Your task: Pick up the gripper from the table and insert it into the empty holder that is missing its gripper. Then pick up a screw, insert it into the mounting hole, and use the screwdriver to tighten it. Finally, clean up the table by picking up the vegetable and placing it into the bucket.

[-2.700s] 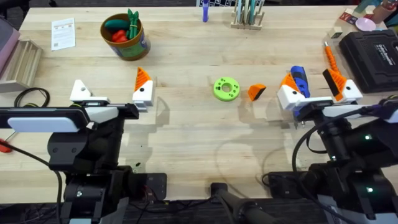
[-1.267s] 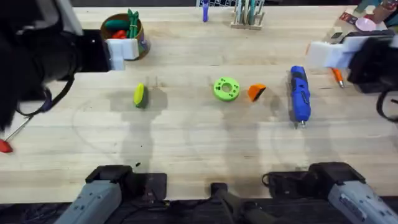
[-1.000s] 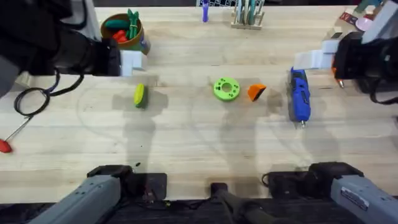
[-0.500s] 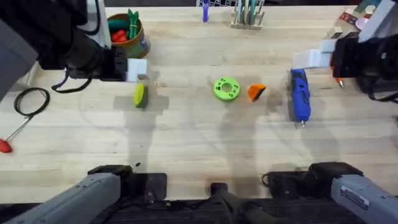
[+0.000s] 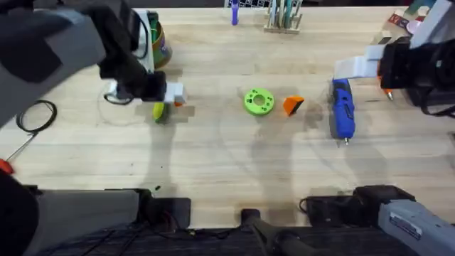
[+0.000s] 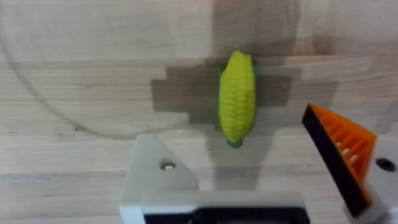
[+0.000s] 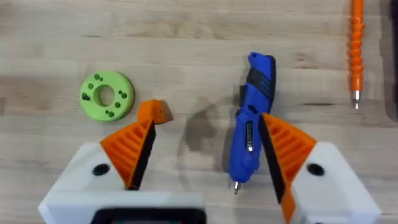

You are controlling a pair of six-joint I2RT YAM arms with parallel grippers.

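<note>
The vegetable, a yellow corn cob (image 6: 237, 102), lies on the table (image 5: 227, 163) straight under my open left gripper (image 6: 230, 134), which hovers above it without touching. One left finger is the bare white holder (image 6: 158, 177) with a mounting hole; the other carries an orange pad. From overhead the corn (image 5: 159, 112) shows by the left gripper (image 5: 146, 98). The loose orange gripper (image 5: 292, 105) lies beside a green disc (image 5: 259, 101). The blue screwdriver (image 7: 252, 137) lies below my open right gripper (image 7: 208, 134). The bucket (image 5: 162, 46) is partly hidden by the left arm. The screws stand in the green disc.
A slim orange-handled driver (image 7: 356, 50) lies beyond the screwdriver. A black cable loop (image 5: 35, 114) and a red-handled tool (image 5: 6, 167) sit at the left edge. A tool rack (image 5: 283, 18) stands at the back.
My left arm has swung from beside the bucket toward the front and now hangs over the corn. The right arm has held still for the last half second.
</note>
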